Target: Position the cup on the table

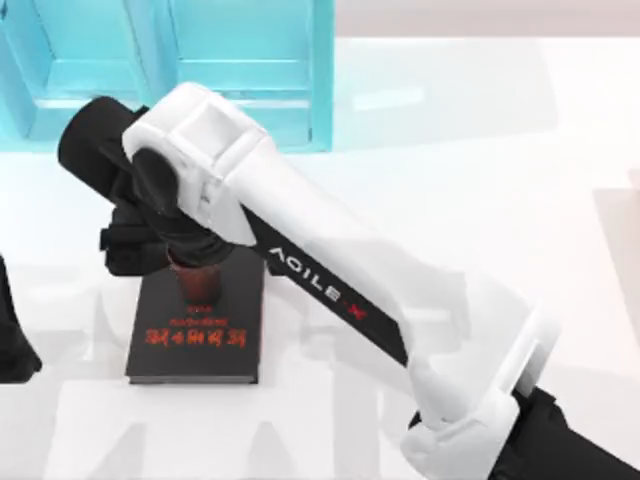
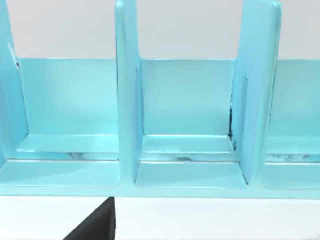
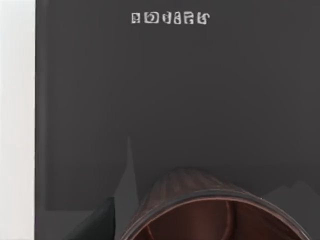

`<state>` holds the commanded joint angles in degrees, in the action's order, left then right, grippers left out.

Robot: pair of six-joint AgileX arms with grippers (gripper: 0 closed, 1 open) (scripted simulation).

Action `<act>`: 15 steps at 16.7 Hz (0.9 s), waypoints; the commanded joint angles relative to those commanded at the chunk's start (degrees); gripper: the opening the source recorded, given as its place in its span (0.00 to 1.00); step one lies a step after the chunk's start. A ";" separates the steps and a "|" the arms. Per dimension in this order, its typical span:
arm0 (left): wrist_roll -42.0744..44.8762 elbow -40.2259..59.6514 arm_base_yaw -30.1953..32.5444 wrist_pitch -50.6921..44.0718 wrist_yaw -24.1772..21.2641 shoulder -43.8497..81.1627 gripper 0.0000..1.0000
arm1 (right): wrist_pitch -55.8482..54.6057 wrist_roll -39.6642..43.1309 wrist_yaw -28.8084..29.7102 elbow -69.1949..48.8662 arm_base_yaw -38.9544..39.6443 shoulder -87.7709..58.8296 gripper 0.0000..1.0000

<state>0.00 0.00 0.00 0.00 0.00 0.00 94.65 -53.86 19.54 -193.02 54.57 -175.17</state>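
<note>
The cup (image 1: 200,285) is a small reddish-brown ribbed tumbler standing upright on the black book (image 1: 195,345) at the table's left middle. My right arm reaches across from the lower right, and its gripper (image 1: 190,255) hangs directly over the cup, with the wrist covering the cup's top. In the right wrist view the cup's rim and dark inside (image 3: 215,220) sit very close below the camera, with the book's cover (image 3: 175,100) behind. The white table (image 1: 480,200) lies all around the book. My left gripper (image 1: 15,345) is parked at the left edge.
A turquoise shelf unit (image 1: 240,70) with upright dividers (image 2: 127,100) stands along the back left, just beyond the right arm's wrist. The book has red lettering (image 1: 195,337) toward its front.
</note>
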 joint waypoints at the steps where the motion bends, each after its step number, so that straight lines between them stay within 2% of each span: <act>1: 0.00 0.00 0.00 0.00 0.00 0.00 1.00 | 0.00 0.00 0.00 0.00 0.00 0.00 1.00; 3: 0.00 0.00 0.00 0.00 0.00 0.00 1.00 | 0.00 0.00 0.00 0.00 0.00 0.00 1.00; 15: 0.00 0.00 0.00 0.00 0.00 0.00 1.00 | 0.00 0.00 0.00 0.00 0.00 0.00 0.10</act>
<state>0.00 0.00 0.00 0.00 0.00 0.00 94.65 -53.86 19.54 -193.02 54.57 -175.17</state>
